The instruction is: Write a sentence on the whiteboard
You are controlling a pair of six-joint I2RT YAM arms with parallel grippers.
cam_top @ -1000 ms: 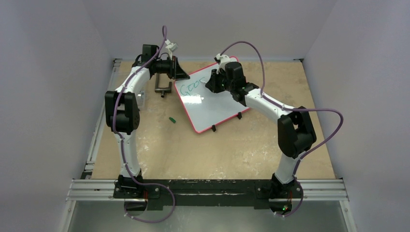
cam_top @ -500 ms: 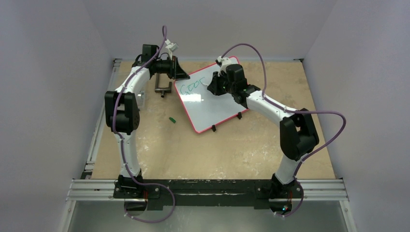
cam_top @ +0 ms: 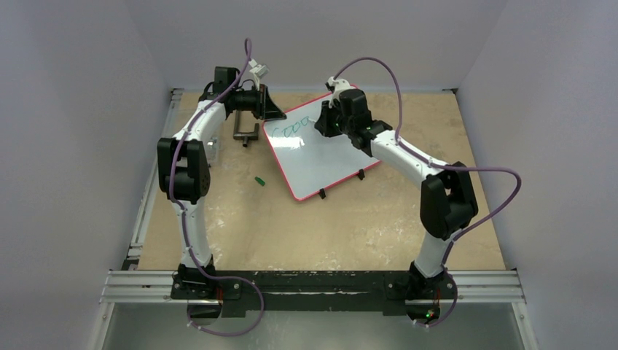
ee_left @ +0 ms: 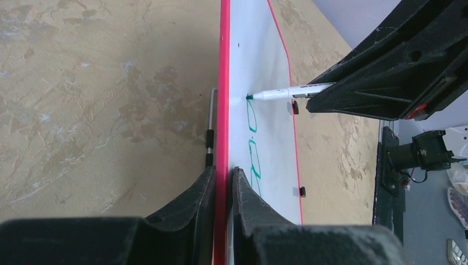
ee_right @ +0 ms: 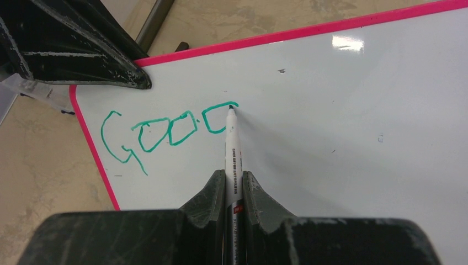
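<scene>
Whiteboard (cam_top: 321, 164) edge pinched by left hand (ee_left: 222, 174); right hand (ee_right: 233, 178) holds marker (ee_right: 232, 144) tip-down.

A mottled tan tabletop (cam_top: 291, 226) fills the booth, closed in by pale lilac-grey walls (cam_top: 73, 109). A small green piece (cam_top: 258, 180) lies at 9 o'clock from the table's centre. A dark metal U-shaped bracket (cam_top: 245, 133) sits at 10 o'clock, near the far edge. An aluminium rail (cam_top: 321, 286) runs along the 6 o'clock edge.
</scene>
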